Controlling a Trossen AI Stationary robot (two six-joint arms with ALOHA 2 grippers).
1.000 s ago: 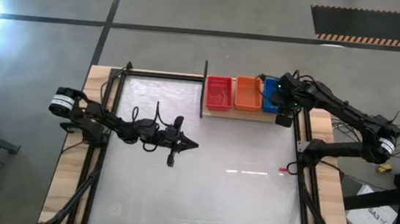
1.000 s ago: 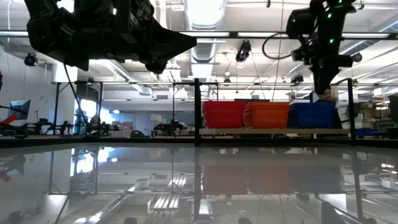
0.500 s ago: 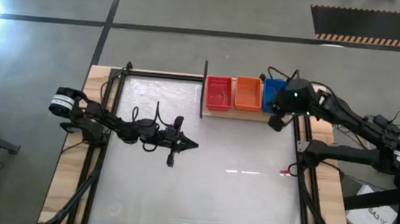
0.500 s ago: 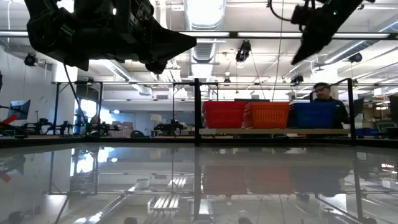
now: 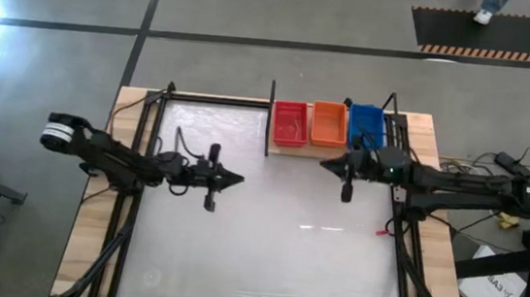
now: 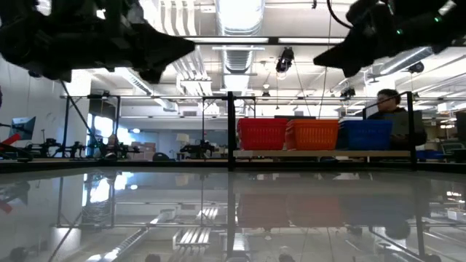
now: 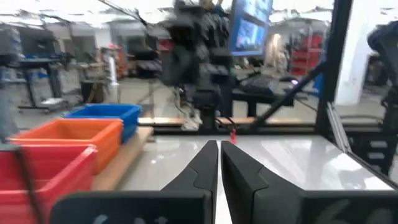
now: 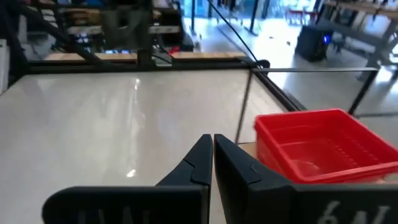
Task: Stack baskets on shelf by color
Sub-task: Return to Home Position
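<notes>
At 12 o'clock edge of table (image 5: 264, 256), on shelf (image 5: 328, 153): red baskets (image 5: 290, 123), orange baskets (image 5: 329, 123), blue baskets (image 5: 366, 125) in row. Right gripper (image 5: 327, 163) near shelf's 6 o'clock, pinched closed, empty, pointing 9 o'clock. Left gripper (image 5: 235, 177) same, pointing 3 o'clock.

Left arm (image 5: 118, 158): stretched out nearly level, reaching inward toward the right arm.
Left gripper (image 5: 239, 177): fingers (image 7: 202, 171) pressed together, holding nothing.
Right arm (image 5: 456, 188): stretched out likewise, reaching inward toward the left arm.
Right gripper (image 5: 325, 164): fingers (image 8: 193, 165) pressed together, holding nothing.
The two grippers point tip toward tip, well apart.
</notes>
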